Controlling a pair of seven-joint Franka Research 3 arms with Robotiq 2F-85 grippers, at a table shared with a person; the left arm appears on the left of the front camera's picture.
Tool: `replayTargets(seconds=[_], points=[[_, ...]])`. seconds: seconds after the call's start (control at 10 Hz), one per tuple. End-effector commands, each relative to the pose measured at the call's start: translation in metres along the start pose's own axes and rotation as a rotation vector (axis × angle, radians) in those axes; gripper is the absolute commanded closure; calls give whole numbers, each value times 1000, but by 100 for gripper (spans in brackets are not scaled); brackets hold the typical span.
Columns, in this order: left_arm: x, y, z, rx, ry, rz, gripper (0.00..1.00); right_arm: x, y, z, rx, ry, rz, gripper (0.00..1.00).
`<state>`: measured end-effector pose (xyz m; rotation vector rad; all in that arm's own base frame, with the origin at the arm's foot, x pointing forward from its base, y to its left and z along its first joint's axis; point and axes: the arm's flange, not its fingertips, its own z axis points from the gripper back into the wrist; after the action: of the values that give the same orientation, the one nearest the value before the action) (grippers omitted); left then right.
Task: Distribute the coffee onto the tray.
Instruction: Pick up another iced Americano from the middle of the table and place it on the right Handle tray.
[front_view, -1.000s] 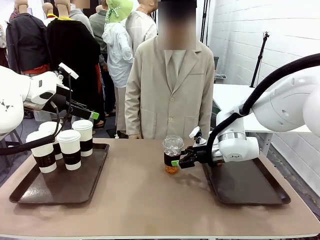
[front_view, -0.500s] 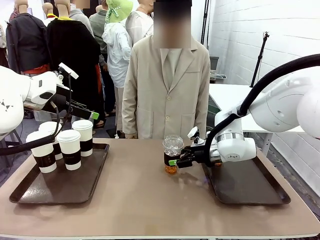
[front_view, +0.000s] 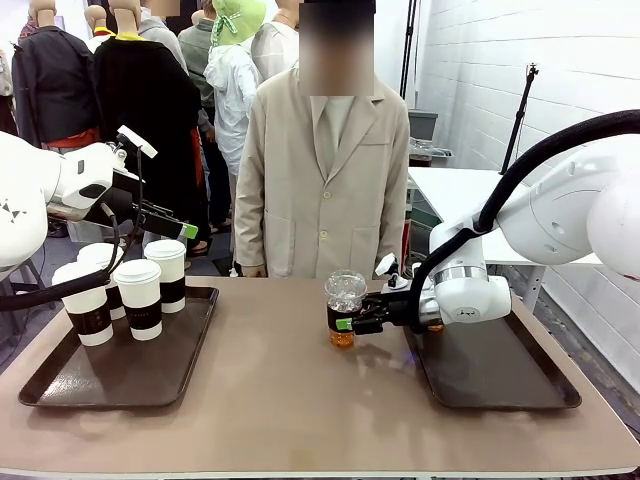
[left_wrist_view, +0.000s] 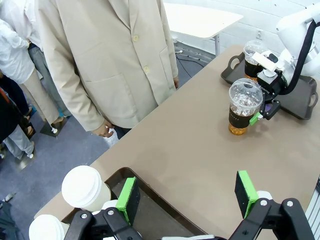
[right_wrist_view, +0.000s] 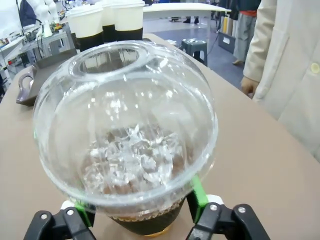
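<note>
So the iced cup (front_view: 345, 308) sits on the bare table near the middle, between the two trays, and our right gripper (front_view: 352, 322) has it clamped around the lower half, green pads pressed on either side. In the right wrist view the dome lid (right_wrist_view: 125, 120) is right up close, with ice and dark drink under it, and the cup looks upright. From the left wrist view we can see the same cup (left_wrist_view: 244, 106) standing on the table just short of the right tray (left_wrist_view: 305, 102), and a second iced cup (left_wrist_view: 252, 56) behind our right arm, over by that tray; we can't tell whether it's on the tray or just next to it.

The four paper cups (front_view: 137, 298) are bunched up at the far-left end of the left tray (front_view: 150, 370), touching or nearly so. The right tray (front_view: 500, 375) has bare surface in front.

Our left gripper (front_view: 165, 222) hangs in the air above and behind the paper cups with its jaws spread wide, nothing in them; the left wrist view shows both green pads (left_wrist_view: 128, 197) well apart.

The person (front_view: 325, 170) in a beige coat stands at the far edge of the table, one hand (left_wrist_view: 104, 131) down by the edge.
</note>
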<state>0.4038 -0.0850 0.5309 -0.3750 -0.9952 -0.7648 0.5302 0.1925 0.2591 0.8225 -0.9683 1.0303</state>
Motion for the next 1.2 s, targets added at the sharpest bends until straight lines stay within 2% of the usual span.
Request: replayTargets(seconds=[0.0, 0.5, 0.8, 1.1], points=[[-1, -1, 1, -3, 10, 8, 0, 3, -5, -2, 7, 13, -9, 32], [-1, -1, 1, -3, 10, 8, 0, 10, 3, 7, 34, -36, 8, 32], [-1, -1, 1, -3, 10, 8, 0, 36, 39, 40, 148, -41, 12, 32], [-1, -1, 1, -3, 10, 8, 0, 42, 65, 85, 232, -23, 19, 32]])
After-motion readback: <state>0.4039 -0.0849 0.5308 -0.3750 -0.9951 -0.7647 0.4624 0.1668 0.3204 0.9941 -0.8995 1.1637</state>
